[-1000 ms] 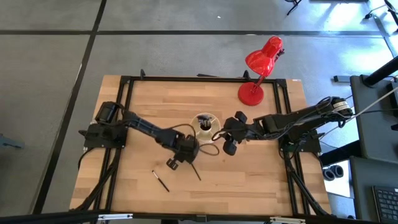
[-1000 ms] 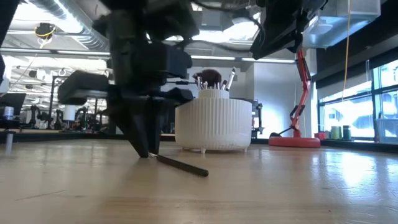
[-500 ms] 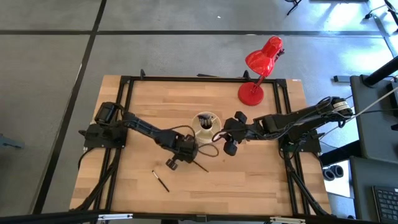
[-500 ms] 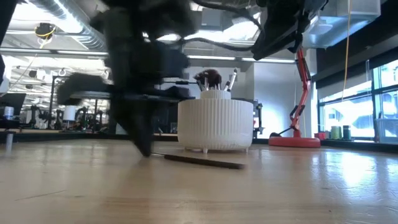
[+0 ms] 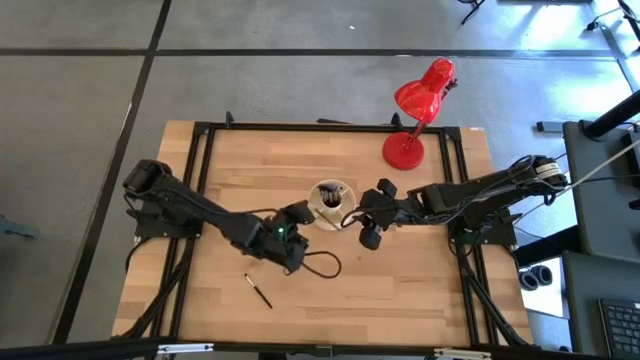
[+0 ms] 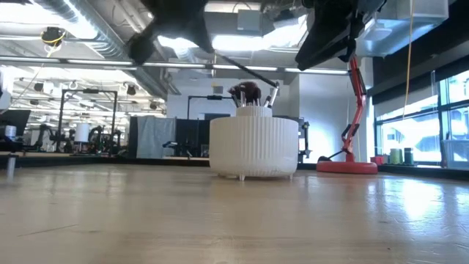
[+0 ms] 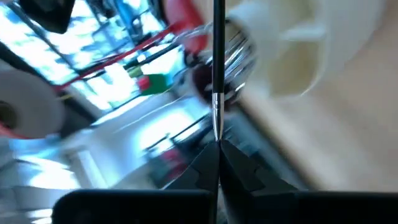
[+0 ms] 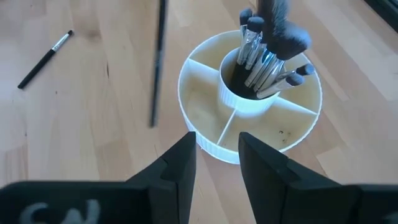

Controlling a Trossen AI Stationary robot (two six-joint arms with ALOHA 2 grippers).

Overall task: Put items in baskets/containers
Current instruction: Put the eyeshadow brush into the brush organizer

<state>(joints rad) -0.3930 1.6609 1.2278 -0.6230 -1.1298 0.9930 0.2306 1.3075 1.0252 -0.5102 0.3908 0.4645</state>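
The cream round organizer point(image 5: 330, 203) point(image 6: 253, 147) point(image 8: 249, 93) stands mid-table on small feet. Several brushes stand in its central cup point(image 8: 264, 46). My left gripper point(image 5: 301, 214) point(image 6: 205, 45) point(image 7: 217, 163) hangs just left of it, above rim height, shut on a thin dark brush point(image 6: 249, 71) point(image 7: 217, 56) point(image 8: 157, 62). My right gripper point(image 5: 368, 228) point(image 8: 214, 171) hovers open at the organizer's right side and touches nothing. Another dark brush point(image 5: 259, 291) point(image 8: 45, 59) lies flat on the table toward the near edge. My left gripper pinches the thin brush between its two fingertips at one end point(image 7: 217, 134). The brush runs straight on from the fingers, in line with them, toward the organizer. It is lifted clear of the table and slants slightly down over the organizer's rim point(image 6: 272, 82).
A red desk lamp point(image 5: 420, 110) point(image 6: 355, 117) stands at the far right of the table. A dark cable loop point(image 5: 322, 265) lies below the left arm. Bare wood point(image 5: 400, 290) spreads toward the near right.
My left gripper, shut on the brush, has risen from the table and tipped up toward the organizer, while its arm swung back toward the left edge. The brush first turned about with its free end sliding on the wood; now it is lifted clear and points at the organizer.
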